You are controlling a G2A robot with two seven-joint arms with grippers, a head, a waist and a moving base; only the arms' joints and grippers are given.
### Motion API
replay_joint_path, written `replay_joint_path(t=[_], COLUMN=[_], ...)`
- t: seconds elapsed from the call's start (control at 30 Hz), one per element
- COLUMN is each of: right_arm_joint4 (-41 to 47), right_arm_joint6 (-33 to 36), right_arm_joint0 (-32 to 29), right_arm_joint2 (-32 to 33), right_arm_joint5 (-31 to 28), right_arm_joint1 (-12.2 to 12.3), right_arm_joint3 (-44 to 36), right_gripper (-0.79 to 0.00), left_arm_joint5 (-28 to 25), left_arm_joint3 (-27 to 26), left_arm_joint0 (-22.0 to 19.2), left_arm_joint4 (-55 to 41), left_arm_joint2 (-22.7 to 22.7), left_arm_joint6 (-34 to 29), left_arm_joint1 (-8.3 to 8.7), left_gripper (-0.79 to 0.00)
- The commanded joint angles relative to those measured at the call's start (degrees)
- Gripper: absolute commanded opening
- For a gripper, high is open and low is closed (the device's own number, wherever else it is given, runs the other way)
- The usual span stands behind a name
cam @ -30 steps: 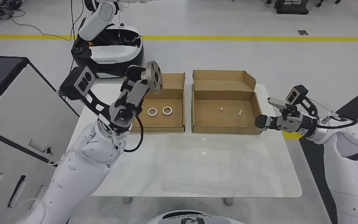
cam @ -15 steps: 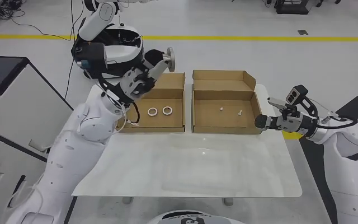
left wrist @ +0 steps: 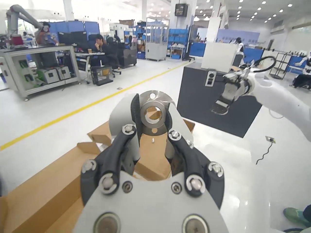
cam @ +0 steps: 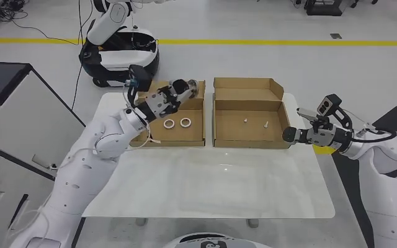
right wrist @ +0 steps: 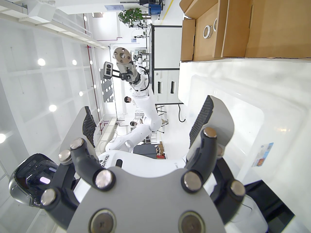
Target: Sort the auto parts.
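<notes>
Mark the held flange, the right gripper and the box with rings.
flange (left wrist: 142, 120), left wrist view, hub rim.
right gripper (right wrist: 148, 104), right wrist view, midway between fingertips.
box with rings (cam: 186, 133), top view, bare floor.

Two parts (cam: 247, 120) in the right cardboard box (cam: 248, 144) are too small to identify, the left gripper (left wrist: 151, 112) covers part of the metal flange (left wrist: 160, 96), and a box wall (right wrist: 224, 25) half hides one ring (right wrist: 214, 24).

Metal flange (left wrist: 160, 97), round with a bored hub, is clamped in the left gripper (left wrist: 151, 112) over the back edge of the left cardboard box (cam: 177, 143). Inside, 1 pale ring (cam: 168, 124) lies flat beside a second ring (cam: 185, 122). The right cardboard box (cam: 248, 144) holds 2 small pale pieces (cam: 265, 123).
</notes>
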Motion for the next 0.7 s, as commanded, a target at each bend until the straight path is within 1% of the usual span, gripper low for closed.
replay_joint_path(t=[0.0,0.2,0.3,0.53,0.67], right_arm_joint4=[0.0,0.0,0.0,0.0,0.0], right_arm_joint6=[0.0,0.0,0.0,0.0,0.0], right_arm_joint0=[0.0,0.0,0.0,0.0,0.0], right_arm_joint2=[0.0,0.0,0.0,0.0,0.0], right_arm_joint5=[0.0,0.0,0.0,0.0,0.0], right_arm_joint1=[0.0,0.0,0.0,0.0,0.0], right_arm_joint3=[0.0,0.0,0.0,0.0,0.0], right_gripper=[0.0,0.0,0.0,0.0,0.0], left_arm_joint5=[0.3,2.1,2.7,3.6,2.9], left_arm_joint3=[0.9,4.7,6.2,8.4,9.5], left_arm_joint0=[-0.4,-1.8,-2.6,-2.3,-2.0], left_arm_joint4=[1.4,4.2,7.3,10.1,11.8], left_arm_joint2=[0.4,1.0,0.9,-1.4,-2.7], left_arm_joint6=[-2.0,-6.7,-9.0,-14.1,-17.4], left_arm_joint1=[-0.04,-0.22,-0.14,0.4,0.82], left_gripper=[-0.785,-0.785,-0.785,-0.785,-0.785])
